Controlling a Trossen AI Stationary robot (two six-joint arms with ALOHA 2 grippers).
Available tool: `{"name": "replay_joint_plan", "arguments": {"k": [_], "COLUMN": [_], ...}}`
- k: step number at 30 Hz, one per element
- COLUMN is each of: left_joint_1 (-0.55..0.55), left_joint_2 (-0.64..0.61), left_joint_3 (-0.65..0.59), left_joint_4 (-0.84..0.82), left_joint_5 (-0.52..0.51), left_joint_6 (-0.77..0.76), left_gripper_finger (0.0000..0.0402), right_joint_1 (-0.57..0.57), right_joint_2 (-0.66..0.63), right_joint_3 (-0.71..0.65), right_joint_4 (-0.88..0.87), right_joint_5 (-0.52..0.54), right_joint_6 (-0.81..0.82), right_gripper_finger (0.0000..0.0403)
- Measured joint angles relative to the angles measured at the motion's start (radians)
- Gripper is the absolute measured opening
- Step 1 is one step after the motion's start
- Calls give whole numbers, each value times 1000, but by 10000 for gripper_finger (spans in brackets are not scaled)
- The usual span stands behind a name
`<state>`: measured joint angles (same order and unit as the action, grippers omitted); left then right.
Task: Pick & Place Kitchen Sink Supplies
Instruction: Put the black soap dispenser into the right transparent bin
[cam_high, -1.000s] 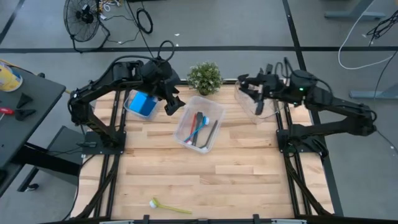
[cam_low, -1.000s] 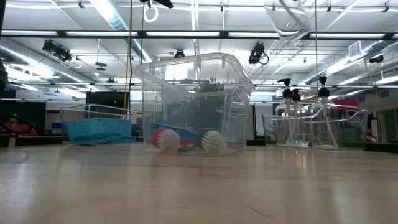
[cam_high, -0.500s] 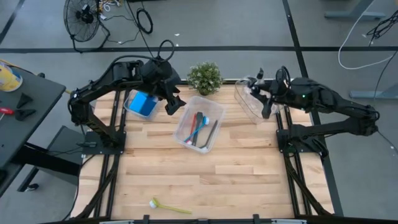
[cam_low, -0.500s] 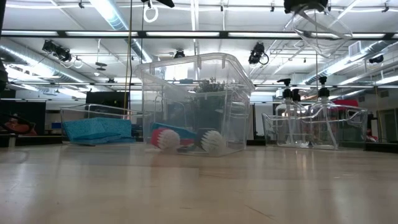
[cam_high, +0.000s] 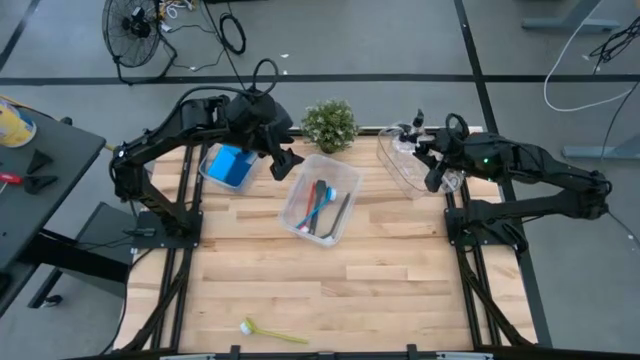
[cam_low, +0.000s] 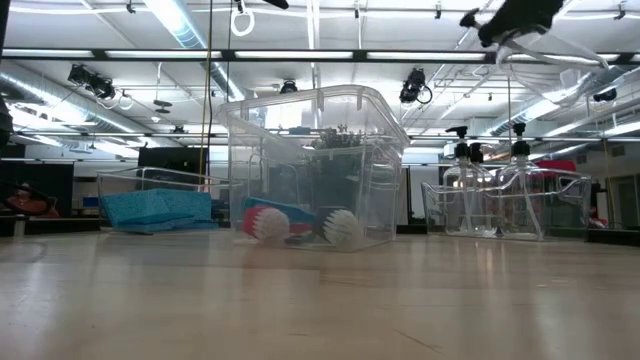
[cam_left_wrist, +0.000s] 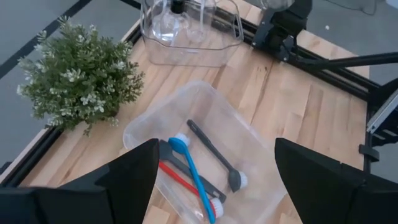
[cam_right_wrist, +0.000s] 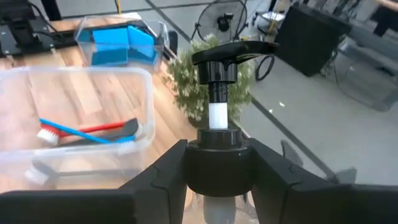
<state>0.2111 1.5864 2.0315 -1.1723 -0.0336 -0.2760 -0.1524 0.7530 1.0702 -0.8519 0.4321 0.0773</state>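
Mostly sorted, judging by how things lie. Blue sponges (cam_high: 231, 166) already in the left clear bin (cam_high: 207, 172); red, blue and dark brushes (cam_high: 320, 205) lying in the middle bin (cam_high: 345, 185), beside the potted plant (cam_high: 329, 124). Pump bottles (cam_low: 468, 190) standing in the right bin (cam_high: 392, 170) at the far right corner of the worktop (cam_high: 330, 275).

One more bottle in transit: right claw (cam_right_wrist: 219, 167) clamped round the neck of a clear pump bottle (cam_right_wrist: 222, 84), just under its black pump top, held up in the air over the right bin (still well above the bottles already there, by the low view). Setting it down and letting go looks like the step in hand.

Left claw (cam_left_wrist: 211, 177) spread wide and holding nothing, hovering above the middle bin, between it and the sponge bin.

Left to do, as far as can be seen: lowering the held bottle into its bin, then fetching the yellow-green brush (cam_high: 272, 332), lying alone at the near edge of the worktop, well apart from every bin. Probably bound for the middle bin with the other brushes.
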Motion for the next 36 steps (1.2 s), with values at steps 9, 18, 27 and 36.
{"name": "replay_joint_plan", "arguments": {"k": [9,18,27,36], "left_joint_1": [1,1,1,1], "left_joint_2": [0,0,1,1], "left_joint_3": [0,0,0,0], "left_joint_4": [3,1,0,-1], "left_joint_5": [-41,-84,-86,-96], "left_joint_6": [-1,-32,-28,-27], "left_gripper_finger": [321,321,321,321], "right_joint_1": [0,-1,-1,-1], "right_joint_2": [-170,-276,-323,-323], "right_joint_3": [-275,-541,-727,-873], "right_joint_4": [250,700,1073,1349], "right_joint_5": [-4,139,317,431], "right_joint_6": [3,-93,-206,-281], "right_gripper_finger": [135,135,135,135]}}
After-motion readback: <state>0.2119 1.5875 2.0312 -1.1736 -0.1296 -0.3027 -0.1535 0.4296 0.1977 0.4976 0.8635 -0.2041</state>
